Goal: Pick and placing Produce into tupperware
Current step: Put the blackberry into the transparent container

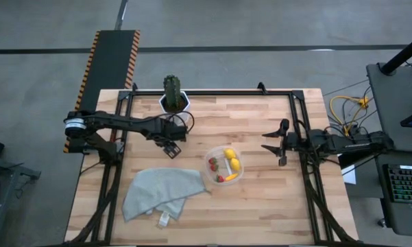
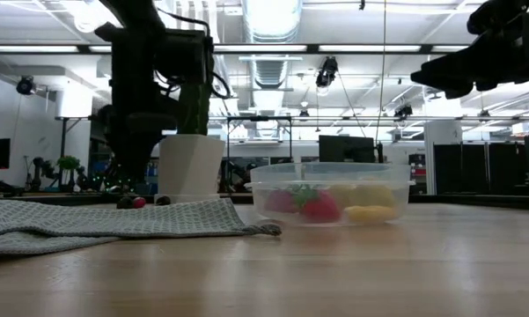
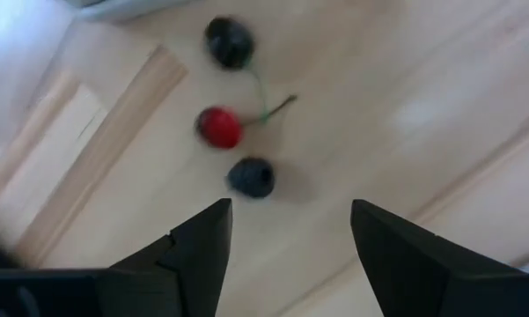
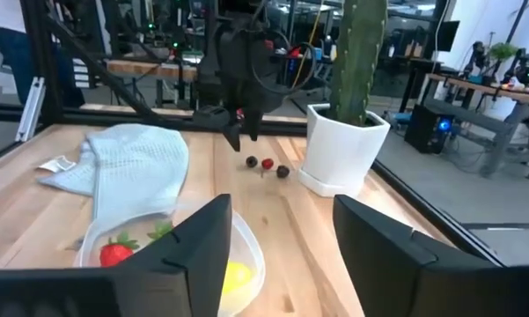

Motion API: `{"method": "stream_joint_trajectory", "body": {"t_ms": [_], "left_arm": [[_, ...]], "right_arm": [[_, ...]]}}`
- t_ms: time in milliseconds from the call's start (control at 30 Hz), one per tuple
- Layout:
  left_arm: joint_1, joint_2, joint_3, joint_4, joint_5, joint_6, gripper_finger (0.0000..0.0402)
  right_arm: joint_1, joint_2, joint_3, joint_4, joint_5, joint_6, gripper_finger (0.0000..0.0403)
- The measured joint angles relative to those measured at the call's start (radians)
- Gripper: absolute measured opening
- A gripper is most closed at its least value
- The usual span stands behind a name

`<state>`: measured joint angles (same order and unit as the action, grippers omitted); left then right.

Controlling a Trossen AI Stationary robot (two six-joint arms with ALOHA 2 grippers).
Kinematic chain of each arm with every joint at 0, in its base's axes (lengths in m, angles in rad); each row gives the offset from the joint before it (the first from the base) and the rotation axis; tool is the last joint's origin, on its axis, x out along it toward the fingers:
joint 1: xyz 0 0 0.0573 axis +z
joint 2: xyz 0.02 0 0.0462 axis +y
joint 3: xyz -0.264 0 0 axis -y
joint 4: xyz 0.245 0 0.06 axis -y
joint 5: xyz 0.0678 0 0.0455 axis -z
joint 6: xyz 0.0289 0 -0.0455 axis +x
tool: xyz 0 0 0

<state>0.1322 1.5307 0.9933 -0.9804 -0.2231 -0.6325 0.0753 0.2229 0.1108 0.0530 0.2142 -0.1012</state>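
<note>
Left gripper (image 1: 172, 147) hangs low over the wood table (image 1: 260, 199) with its fingers apart and nothing between them. Just ahead of its fingertips lie three berries (image 3: 235, 130), one red and two dark, maybe joined by thin green stems, though that is blurry. Close beside it stands a cactus (image 1: 172, 90) in a white pot (image 2: 191, 165). A gray cloth (image 1: 160, 192) lies near it on the table. The tub (image 1: 224, 165) sits a little farther off, holding lemons (image 1: 229, 154), strawberries (image 2: 320, 207) and an orange piece (image 1: 230, 177). Right gripper (image 1: 283, 143) waits past the tub, fingers apart and empty. Behind the table is a big room with ceiling lights, desks and screens.
</note>
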Motion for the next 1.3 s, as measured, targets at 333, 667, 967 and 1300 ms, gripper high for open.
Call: {"method": "stream_joint_trajectory", "body": {"t_ms": [333, 667, 967, 1300], "left_arm": [[0.018, 0.006, -0.065, 0.051, 0.013, 0.044, 0.0218], [0.025, 0.006, -0.11, 0.106, 0.008, 0.09, 0.0218], [0.032, 0.006, -0.136, 0.164, -0.015, 0.132, 0.0218], [0.056, 0.006, -0.143, 0.169, -0.017, 0.195, 0.0218]], "right_arm": [[0.0, 0.001, 0.0, 0.0, 0.004, 0.01, 0.0196], [0.0, 0.002, 0.0, 0.0, 0.023, 0.011, 0.0196], [0.0, 0.002, 0.0, 0.0, 0.023, 0.014, 0.0196], [0.0, 0.002, 0.0, 0.0, 0.023, 0.015, 0.0196]]}}
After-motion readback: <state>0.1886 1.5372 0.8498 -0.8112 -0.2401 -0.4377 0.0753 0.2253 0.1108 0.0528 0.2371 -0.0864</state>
